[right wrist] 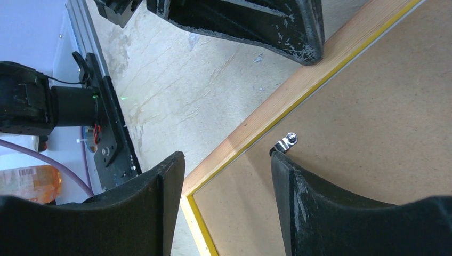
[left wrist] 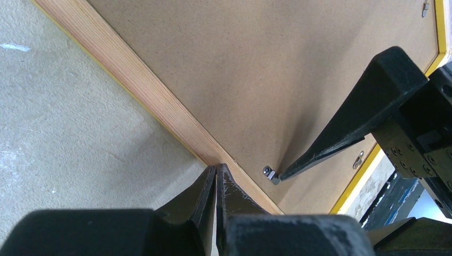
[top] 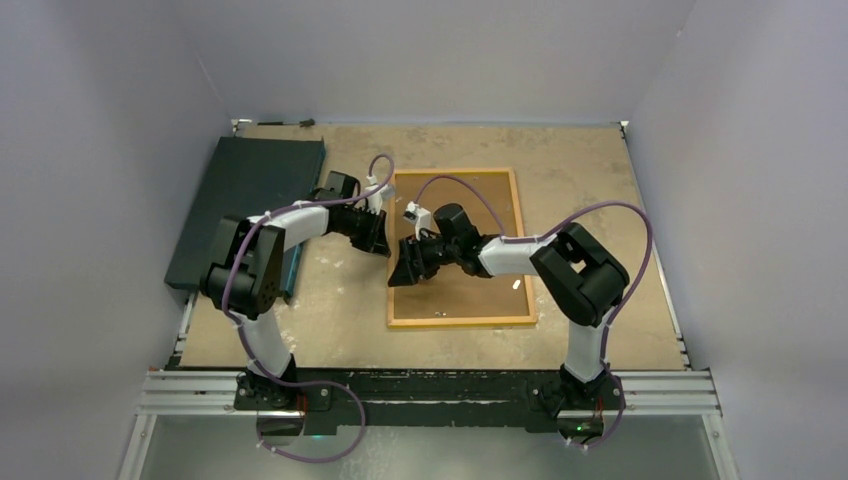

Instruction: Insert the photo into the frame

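Note:
The frame [top: 460, 322] lies face down on the table, wood-toned back up, with a plain brown backing board [top: 480, 290] in its opening. The photo is hidden. My left gripper [top: 380, 240] is shut, its tips [left wrist: 216, 169] resting on the frame's left rail [left wrist: 133, 80]. My right gripper [top: 405, 270] is open [right wrist: 226, 157] and straddles that rail [right wrist: 298, 88]. Its inner fingertip touches a small metal clip [right wrist: 288, 141] on the board, also seen in the left wrist view [left wrist: 269, 173]. Its outer finger hangs over the table.
A dark flat slab [top: 250, 200] lies at the back left beside the left arm. More small metal clips [left wrist: 358, 159] sit near the board's front and right edges. Grey walls enclose the table on three sides, and the arms' rail [top: 430, 390] runs along the near edge.

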You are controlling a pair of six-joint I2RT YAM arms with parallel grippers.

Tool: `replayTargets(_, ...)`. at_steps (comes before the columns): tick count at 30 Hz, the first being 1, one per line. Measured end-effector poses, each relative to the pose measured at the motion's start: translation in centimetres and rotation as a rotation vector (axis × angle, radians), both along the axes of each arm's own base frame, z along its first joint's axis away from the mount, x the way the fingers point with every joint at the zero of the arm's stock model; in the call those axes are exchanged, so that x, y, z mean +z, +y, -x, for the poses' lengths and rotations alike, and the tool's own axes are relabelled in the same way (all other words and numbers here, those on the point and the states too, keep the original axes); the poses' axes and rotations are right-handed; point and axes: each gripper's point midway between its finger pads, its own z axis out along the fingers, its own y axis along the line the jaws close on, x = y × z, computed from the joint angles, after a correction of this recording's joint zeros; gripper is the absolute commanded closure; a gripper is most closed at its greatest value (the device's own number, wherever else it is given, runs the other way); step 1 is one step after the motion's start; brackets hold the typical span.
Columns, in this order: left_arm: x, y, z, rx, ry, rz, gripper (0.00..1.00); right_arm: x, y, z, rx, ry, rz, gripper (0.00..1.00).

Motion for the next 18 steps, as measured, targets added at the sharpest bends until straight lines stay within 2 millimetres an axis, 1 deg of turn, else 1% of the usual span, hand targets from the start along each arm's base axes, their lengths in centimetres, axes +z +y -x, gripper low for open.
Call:
replayTargets(8,0.01,0.01,0.01,0.001,-0.007,0.000,0.98,-0.03,0.18,0.30,0.006,0.001,0.002,0.37)
replayTargets(18,0.05,0.00,0.01,0.001,-0.017,-0.006,0.99,-0.17,0.47,-0.09,0.004,-0.001,0.002,0.37)
